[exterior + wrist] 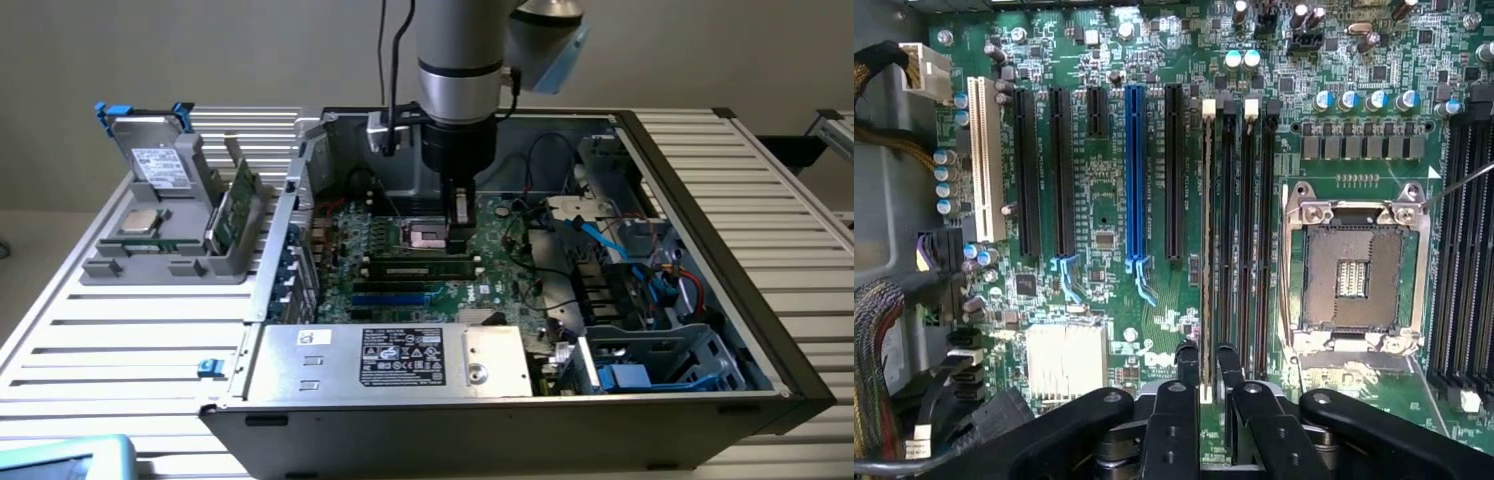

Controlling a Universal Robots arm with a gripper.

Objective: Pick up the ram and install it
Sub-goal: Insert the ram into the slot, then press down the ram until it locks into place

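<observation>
Thin green ram, upright in motherboard slot

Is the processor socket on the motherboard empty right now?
Yes, the processor socket sits open inside its metal frame, bare contacts showing and no chip in it.

This looks like a robotics lab or electronics assembly workshop. An open desktop computer case lies on its side on a slatted white metal surface, its green motherboard bared. At the upper left of the exterior view a grey fixture racks loose computer parts. A silver industrial robot arm descends from the top centre against a plain beige wall.
</observation>
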